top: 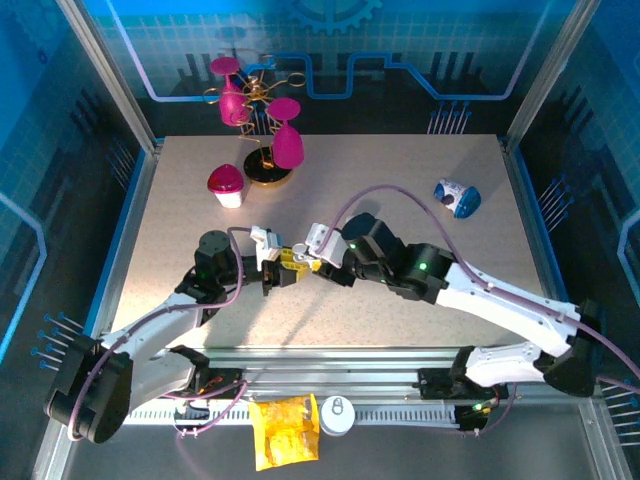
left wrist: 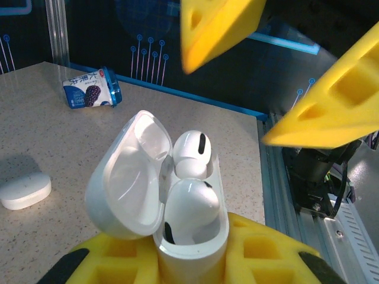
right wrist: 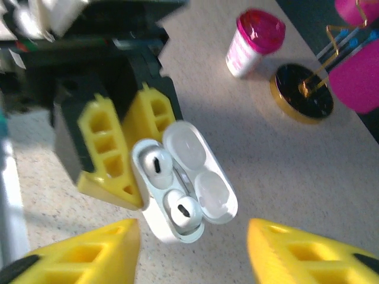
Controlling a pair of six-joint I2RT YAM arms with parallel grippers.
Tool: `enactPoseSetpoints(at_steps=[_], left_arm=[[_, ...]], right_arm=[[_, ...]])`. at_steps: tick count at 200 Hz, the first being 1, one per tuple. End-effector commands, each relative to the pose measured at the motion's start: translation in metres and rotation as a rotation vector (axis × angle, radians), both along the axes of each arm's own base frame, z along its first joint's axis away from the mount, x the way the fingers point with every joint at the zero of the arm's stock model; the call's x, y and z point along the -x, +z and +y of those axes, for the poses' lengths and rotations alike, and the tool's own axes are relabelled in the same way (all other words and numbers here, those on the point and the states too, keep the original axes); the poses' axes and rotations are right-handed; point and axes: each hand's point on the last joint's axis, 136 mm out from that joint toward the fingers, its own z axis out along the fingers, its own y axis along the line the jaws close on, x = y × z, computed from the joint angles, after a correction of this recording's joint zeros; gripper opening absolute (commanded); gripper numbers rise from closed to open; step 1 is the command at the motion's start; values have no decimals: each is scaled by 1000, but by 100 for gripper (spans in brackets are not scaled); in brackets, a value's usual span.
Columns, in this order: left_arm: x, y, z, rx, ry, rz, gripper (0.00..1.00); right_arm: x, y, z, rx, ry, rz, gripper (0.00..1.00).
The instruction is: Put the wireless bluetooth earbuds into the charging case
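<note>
My left hand [left wrist: 189, 260] grips the open charging case [right wrist: 204, 189] to steady it, both earbuds [left wrist: 190, 204] sitting in its wells, while my right hand [right wrist: 192, 245] hangs open just above, empty.

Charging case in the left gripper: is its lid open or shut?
Open. The charging case has its lid swung back, and two white earbuds sit in its wells.
</note>
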Motion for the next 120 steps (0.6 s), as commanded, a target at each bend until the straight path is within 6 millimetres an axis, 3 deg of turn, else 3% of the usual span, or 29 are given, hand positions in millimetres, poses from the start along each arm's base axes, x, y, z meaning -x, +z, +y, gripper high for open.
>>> enactPoseSetpoints(at_steps=[1,14,35,56,120], left_arm=[[0,20,-5,25,-33,-86,12],[1,20,-5,24,-37,-101,12],[6,21,-5,19,-51,-141,12],[10,23,-6,16,-65,-171,13],[16,21,-11,8,-99,-198,13]], right_arm=[[2,33,-4,-206,-13,67,60],[-9,41,-10,-299,-79,156,69],[-26,36,-18,-384,-154,378,76],[-42,24,-25,-396,-212,513,77],[-53,-16,-24,-256,-286,776,78]])
